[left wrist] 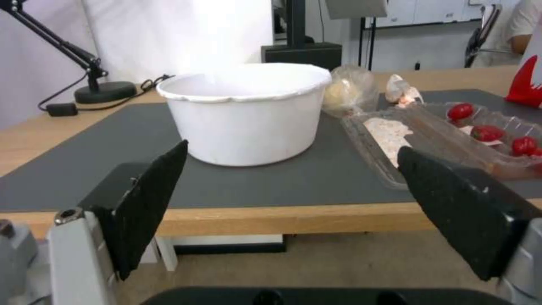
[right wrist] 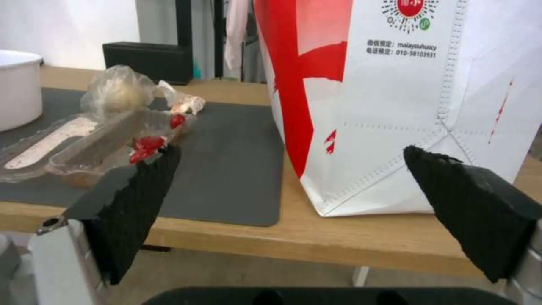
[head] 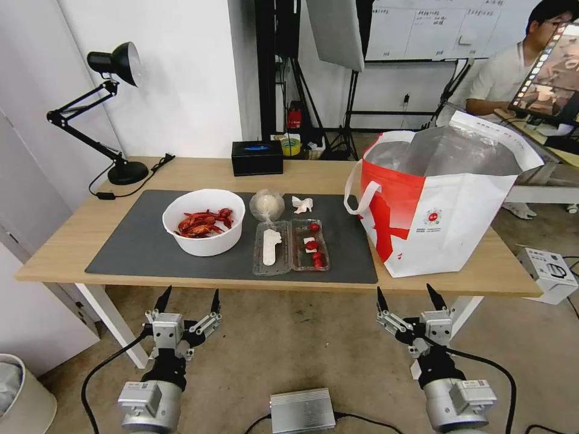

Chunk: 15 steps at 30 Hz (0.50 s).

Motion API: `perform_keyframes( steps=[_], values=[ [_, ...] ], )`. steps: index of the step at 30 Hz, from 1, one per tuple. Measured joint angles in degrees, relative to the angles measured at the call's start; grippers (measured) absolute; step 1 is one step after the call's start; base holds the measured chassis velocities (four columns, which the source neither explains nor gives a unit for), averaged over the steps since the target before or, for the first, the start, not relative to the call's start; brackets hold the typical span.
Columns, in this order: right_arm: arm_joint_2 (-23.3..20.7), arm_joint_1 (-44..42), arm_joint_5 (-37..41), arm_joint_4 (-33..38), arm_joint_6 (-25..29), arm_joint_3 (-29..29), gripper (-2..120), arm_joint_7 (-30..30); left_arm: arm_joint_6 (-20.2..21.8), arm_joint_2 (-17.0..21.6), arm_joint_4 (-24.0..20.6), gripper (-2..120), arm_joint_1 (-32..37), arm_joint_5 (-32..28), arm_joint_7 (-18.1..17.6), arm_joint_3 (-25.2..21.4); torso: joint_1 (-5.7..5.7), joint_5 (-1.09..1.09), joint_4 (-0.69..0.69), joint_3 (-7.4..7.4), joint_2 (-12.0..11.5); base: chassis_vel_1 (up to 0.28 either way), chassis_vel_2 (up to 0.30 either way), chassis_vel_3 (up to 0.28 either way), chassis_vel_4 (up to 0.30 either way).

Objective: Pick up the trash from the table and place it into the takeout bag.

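Both grippers sit nearest the head camera, at the bottom of the frame, below the front edge of the table point(head: 72, 244). Left gripper point(head: 188, 299): fingers spread apart, holding nothing, lower left. Right gripper point(head: 409, 296): fingers likewise apart, holding nothing, lower right.

Trash, all on the dark grey mat point(head: 139, 247) at frame centre:
- white round bowl point(head: 204, 241), left of centre, holding red crayfish shells point(head: 204, 222).
- knotted clear bag point(head: 266, 205), just right of the bowl, with a pale round lump inside.
- crumpled white tissue point(head: 302, 205), just right of the knotted bag.
- clear hinged plastic tray point(head: 291, 246), opened flat in front of the bag and tissue. Left half holds a long white strip; right half holds several small red bits.

Takeout bag point(head: 446, 223) stands upright on the bare wood at the right end of the table, just beside the mat's right edge. Mouth open, silver foil lining visible inside, one white loop handle hanging on its left side. Red panel on the left, white front with a small round red logo.

Right wrist view: takeout bag front carries the round logo and beneath it print reading "malayouhuoxy" and "010-58103931"; the rest of the print is unreadable.

Black tissue box point(head: 257, 157) at the table's far edge, upper centre. Black desk lamp point(head: 96, 108) at upper left, base on the table's far left corner.
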Motion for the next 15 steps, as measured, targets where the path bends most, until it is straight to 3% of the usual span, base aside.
perform_keyframes(
  steps=[15],
  values=[
    [0.0,0.0,0.0,0.0,0.0,0.0,100,0.0,0.0,0.0,0.0,100,0.0,0.0,0.0,0.0,0.0,0.0,0.0,0.0,0.0,0.0,0.0,0.0,0.0]
  ],
)
